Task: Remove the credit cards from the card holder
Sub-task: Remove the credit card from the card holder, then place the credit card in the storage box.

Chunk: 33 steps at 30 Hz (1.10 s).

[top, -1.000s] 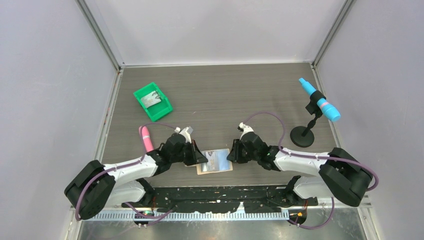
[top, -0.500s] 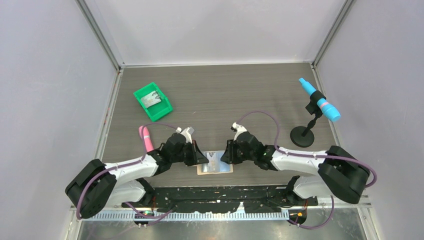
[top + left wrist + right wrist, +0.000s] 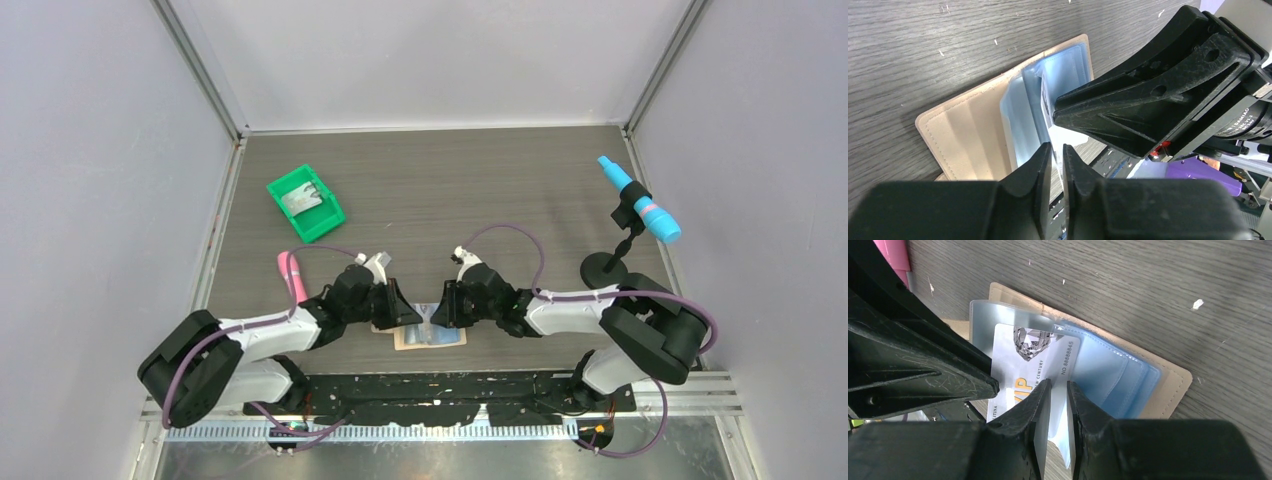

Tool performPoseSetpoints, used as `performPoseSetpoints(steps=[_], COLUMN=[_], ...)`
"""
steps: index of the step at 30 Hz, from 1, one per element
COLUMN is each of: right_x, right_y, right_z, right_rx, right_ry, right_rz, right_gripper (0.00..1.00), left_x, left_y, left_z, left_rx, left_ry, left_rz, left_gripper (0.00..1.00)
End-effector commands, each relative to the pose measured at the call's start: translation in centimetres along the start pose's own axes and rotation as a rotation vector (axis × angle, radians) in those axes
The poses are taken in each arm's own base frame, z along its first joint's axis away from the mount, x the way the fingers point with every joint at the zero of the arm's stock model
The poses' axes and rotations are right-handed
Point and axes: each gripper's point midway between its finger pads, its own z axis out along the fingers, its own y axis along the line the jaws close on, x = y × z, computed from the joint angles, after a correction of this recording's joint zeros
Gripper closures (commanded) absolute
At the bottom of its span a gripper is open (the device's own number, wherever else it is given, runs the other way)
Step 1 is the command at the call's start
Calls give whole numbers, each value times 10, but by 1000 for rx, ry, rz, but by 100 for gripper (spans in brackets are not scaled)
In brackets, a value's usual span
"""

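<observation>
Right gripper (image 3: 1058,405) is part open around the edge of a clear sleeve over the holder (image 3: 1168,390); left gripper (image 3: 1057,165), nearly shut, should nip the card (image 3: 1023,365) and slide it out flat.

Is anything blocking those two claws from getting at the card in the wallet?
Nothing visible does. Both grippers are already at the open card holder: the right gripper is part open around the edge of the white credit card, and the left gripper is closed to a thin gap around a clear sleeve.
</observation>
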Motion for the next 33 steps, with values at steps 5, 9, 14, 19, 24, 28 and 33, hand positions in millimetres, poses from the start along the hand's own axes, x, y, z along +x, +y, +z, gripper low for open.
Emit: performPoseSetpoints(steps=[5, 9, 14, 19, 24, 28, 33], right_x=[14, 15, 12, 5, -14, -29, -41], right_y=[-13, -14, -18, -14, 16, 41, 73], right_z=[5, 3, -2, -9, -28, -62, -110], right_rx=[37, 38, 60, 49, -66, -179, -325], right_ry=[27, 28, 8, -17, -65, -138, -190], right_rz=[8, 10, 0, -26, -136, -262, -404], right_gripper=[74, 74, 75, 74, 67, 59, 50], left_x=[-7, -8, -13, -18, -22, -20, -10], left_y=[-19, -20, -12, -7, -18, -36, -66], left_z=[7, 6, -7, -33, -58, -77, -101], left_rx=[76, 81, 17, -83, -96, -48, 84], left_ry=[-4, -11, -53, -71, -73, -50, -6], left_rz=[29, 27, 44, 121, 206, 295, 421], left_gripper=[78, 90, 100, 100, 100, 100, 100])
